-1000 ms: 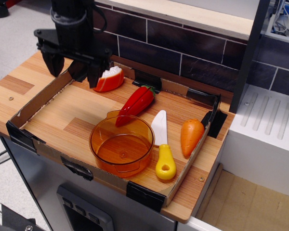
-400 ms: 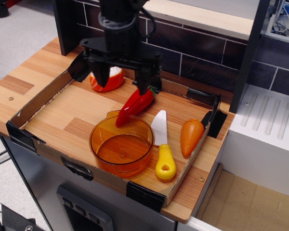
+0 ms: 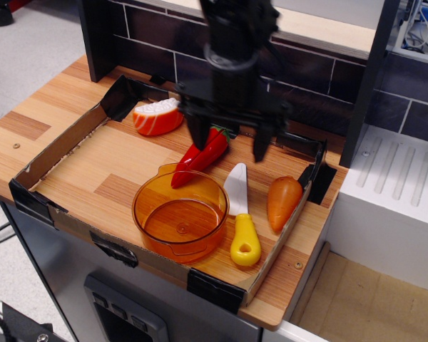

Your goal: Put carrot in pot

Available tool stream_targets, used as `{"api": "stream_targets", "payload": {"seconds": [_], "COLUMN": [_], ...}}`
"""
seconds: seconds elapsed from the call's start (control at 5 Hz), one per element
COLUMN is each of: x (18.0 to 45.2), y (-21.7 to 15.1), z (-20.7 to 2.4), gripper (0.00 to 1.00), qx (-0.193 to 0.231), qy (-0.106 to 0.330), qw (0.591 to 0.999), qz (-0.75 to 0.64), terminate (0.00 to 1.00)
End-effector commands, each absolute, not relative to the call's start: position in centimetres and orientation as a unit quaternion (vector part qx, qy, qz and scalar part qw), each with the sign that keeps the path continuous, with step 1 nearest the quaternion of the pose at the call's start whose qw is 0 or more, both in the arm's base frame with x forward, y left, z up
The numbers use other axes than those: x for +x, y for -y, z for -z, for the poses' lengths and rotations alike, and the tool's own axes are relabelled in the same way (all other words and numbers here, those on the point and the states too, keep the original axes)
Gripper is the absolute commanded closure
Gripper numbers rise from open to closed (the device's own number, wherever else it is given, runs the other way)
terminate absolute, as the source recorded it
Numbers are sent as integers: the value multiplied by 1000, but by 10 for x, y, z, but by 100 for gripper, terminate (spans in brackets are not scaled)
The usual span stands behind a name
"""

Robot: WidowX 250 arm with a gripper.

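Note:
The plain orange carrot (image 3: 282,202) lies at the right side of the cardboard tray (image 3: 57,146), tip toward the front. The amber translucent pot (image 3: 180,217) sits empty at the tray's front middle. My black gripper (image 3: 228,142) hangs open and empty above the back middle of the tray, over the red pepper (image 3: 200,157), up and to the left of the carrot. Its two fingers (image 3: 260,146) point down with a wide gap between them.
A toy knife (image 3: 241,214) with white blade and yellow handle lies between pot and carrot. An orange-and-white slice toy (image 3: 159,117) sits at the back left. A dark tiled wall (image 3: 307,100) and shelf stand behind; a white unit (image 3: 396,199) is to the right.
The gripper has moved right across the back of the tray, from the far left corner to above the red pepper, staying open. The toys have not moved.

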State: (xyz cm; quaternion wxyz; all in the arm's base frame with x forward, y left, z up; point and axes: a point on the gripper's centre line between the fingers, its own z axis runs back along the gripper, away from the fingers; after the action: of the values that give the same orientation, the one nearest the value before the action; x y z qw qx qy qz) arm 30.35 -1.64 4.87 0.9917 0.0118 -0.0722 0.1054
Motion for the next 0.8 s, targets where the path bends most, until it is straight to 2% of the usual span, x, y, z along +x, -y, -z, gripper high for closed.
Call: {"api": "stream_targets", "payload": {"seconds": [0.0, 0.4, 0.6], "x": [309, 308, 309], "y": [43, 52, 55], "z": [-48, -41, -44], "gripper": [0, 0, 0], "qx": [-11, -26, -37], "qy": [86, 62, 63], "qw": [993, 994, 994], "qz": [-76, -81, -83], "terminate": [0, 0, 0]}}
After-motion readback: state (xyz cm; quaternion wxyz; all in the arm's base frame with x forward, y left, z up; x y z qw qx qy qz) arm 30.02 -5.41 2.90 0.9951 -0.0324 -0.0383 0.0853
